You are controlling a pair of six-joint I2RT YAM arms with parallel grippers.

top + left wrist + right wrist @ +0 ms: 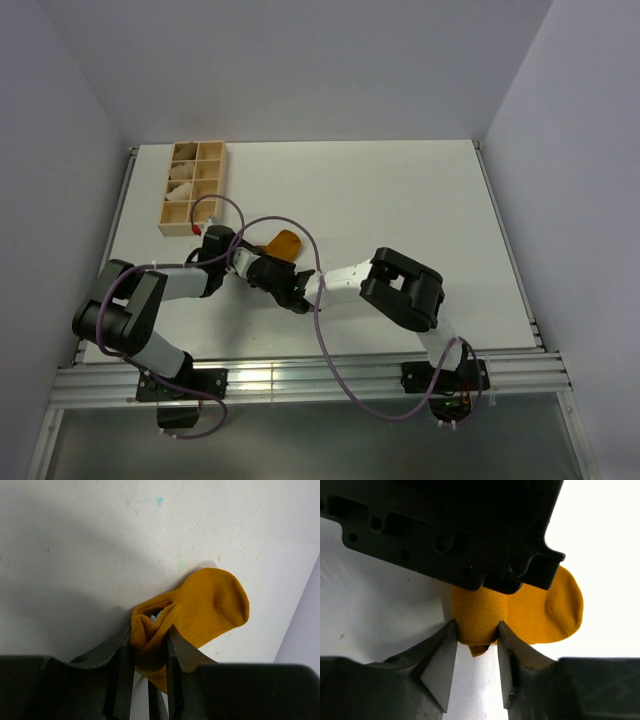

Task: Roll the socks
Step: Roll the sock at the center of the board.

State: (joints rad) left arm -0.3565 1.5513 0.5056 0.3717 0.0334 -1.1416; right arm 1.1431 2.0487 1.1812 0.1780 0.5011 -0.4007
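Note:
The mustard-orange sock (284, 243) lies left of the table's middle, partly rolled, its rounded toe (220, 602) flat on the white surface. My left gripper (150, 641) is shut on the rolled end, and the folds bulge between its fingers. From the opposite side, my right gripper (477, 632) has both fingers pressed against the same roll (479, 617), with a small flap of fabric hanging below. The left gripper's black body (460, 530) fills the top of the right wrist view. From above, both grippers (243, 262) (264, 270) meet at the sock's near end and hide the roll.
A wooden compartment box (197, 187) stands at the back left and holds pale cream bundles (182, 188). Purple cables (320, 325) loop over the table between the arms. The right arm's elbow (405, 288) is held up over the right front of the table.

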